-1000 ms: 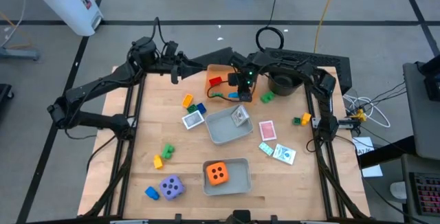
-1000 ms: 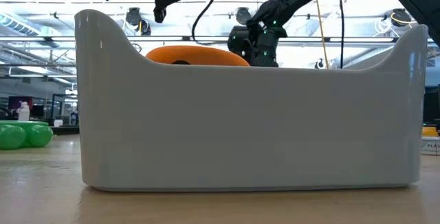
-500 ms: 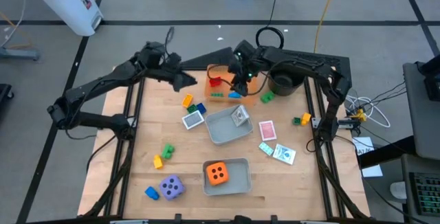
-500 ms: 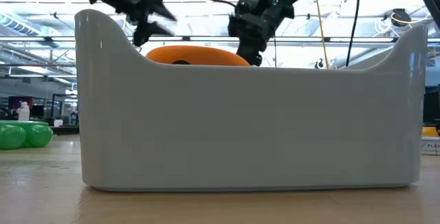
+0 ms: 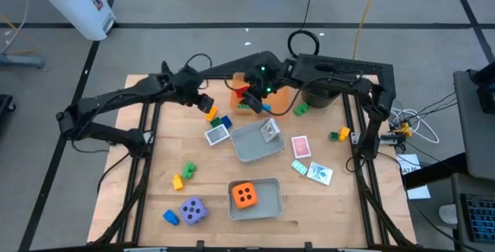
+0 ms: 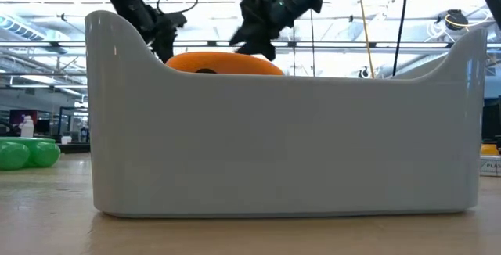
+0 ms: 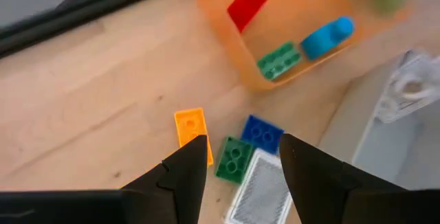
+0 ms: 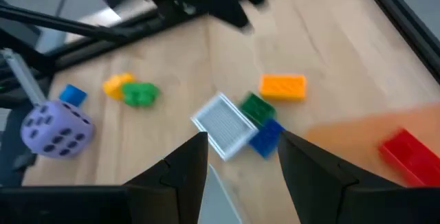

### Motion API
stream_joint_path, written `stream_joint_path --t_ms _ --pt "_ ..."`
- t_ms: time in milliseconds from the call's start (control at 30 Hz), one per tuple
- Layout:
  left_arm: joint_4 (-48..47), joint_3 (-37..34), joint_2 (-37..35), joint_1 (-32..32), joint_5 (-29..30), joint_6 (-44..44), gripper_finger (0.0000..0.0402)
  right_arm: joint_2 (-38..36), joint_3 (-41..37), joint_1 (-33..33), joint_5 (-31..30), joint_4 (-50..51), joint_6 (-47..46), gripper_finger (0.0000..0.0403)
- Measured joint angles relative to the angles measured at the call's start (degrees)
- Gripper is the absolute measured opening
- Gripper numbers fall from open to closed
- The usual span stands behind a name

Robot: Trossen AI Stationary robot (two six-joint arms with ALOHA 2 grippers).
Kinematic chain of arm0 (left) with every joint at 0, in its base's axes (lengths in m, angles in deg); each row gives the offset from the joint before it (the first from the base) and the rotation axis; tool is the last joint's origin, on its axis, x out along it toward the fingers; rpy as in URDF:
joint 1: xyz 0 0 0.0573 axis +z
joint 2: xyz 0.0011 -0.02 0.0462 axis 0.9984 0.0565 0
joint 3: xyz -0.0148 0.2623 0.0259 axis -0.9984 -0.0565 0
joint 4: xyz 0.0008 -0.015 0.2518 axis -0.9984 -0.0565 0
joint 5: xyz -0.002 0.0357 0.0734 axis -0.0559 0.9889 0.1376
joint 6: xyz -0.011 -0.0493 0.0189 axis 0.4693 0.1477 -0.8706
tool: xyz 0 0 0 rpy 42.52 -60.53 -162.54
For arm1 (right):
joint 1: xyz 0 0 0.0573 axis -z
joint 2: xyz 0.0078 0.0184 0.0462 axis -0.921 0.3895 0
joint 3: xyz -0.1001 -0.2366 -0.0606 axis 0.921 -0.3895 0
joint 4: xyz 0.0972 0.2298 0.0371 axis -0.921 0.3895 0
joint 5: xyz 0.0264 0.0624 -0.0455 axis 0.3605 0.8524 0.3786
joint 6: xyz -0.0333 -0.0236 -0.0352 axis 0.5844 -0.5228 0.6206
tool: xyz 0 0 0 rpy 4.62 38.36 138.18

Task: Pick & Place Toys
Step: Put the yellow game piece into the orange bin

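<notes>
Left gripper [image 7: 237, 157] is hovering with jaws open and empty over the brick cluster at upper centre of the table [image 5: 155, 175]: yellow brick [image 7: 190, 127], green brick [image 7: 234, 159], blue brick [image 7: 262, 132], beside a white card [image 7: 260, 189]. Likely step: reaching for a brick. Next: descending, closing. Right gripper [image 8: 237, 157] is hanging, open and empty, over the orange tray [image 5: 288, 97].

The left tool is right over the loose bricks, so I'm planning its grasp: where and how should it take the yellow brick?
Grip the yellow brick across its two long sides, coming straight down from above. It lies flat, studs up, and both long sides look free, while the green brick lies near one end. The left tool is open.
</notes>
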Motion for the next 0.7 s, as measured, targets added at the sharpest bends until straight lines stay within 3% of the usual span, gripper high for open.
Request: stream_joint_path --t_ms 467,600,700 --pt "-1.0 0.0 12.9 -2.8 5.5 6.0 0.0186 -2.3 -1.6 -3.9 -0.3 -10.5 -1.9 0.0171" --pt "-0.7 0.0 15.4 -2.7 6.2 6.1 0.0186 -7.5 -10.3 -4.1 -0.5 -18.5 -5.9 0.0171" --pt "-0.2 0.0 16.9 -2.8 6.9 6.1 0.0186 -12.6 -19.2 -4.4 -4.7 -29.1 -10.1 0.0171"
